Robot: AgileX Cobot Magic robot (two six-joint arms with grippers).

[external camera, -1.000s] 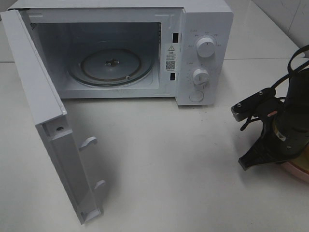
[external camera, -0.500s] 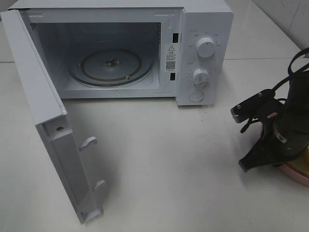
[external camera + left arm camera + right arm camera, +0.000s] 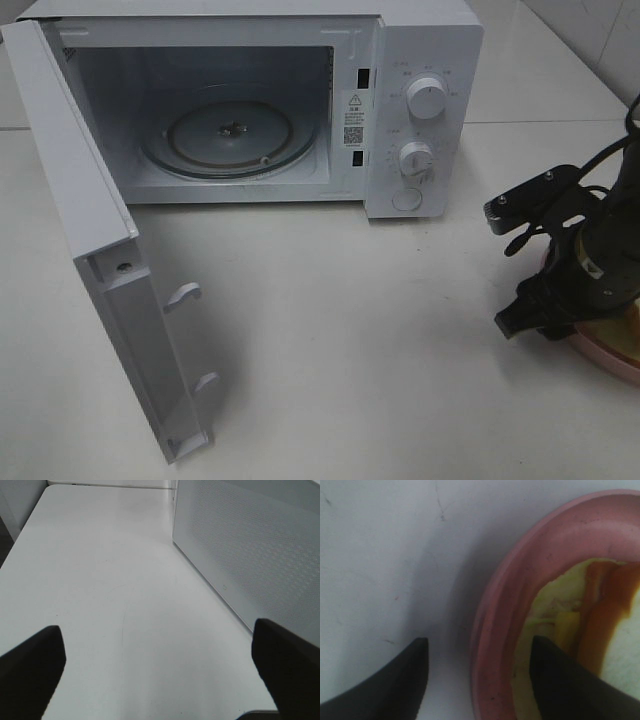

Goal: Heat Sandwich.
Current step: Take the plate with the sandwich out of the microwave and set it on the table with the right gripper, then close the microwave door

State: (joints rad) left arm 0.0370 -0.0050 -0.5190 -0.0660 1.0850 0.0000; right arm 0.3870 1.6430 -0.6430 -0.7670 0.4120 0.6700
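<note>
The sandwich (image 3: 602, 630) lies on the round pink plate (image 3: 520, 590), showing pale yellow and orange-red filling. In the right wrist view my right gripper (image 3: 480, 680) is open and straddles the plate's rim: one finger (image 3: 395, 680) is over the table outside it, the other (image 3: 565, 685) over the plate's inside. In the exterior high view the right gripper (image 3: 530, 318) stands at the near left edge of the plate (image 3: 612, 358) and the arm hides the sandwich. My left gripper (image 3: 160, 675) is open and empty above bare table.
The white microwave (image 3: 425, 100) stands at the back with its door (image 3: 110, 270) swung wide open to the left. The glass turntable (image 3: 230, 135) inside holds nothing. The door's outer face (image 3: 250, 545) shows in the left wrist view.
My right arm has risen a little over the plate's edge. The microwave and its door have not moved.
</note>
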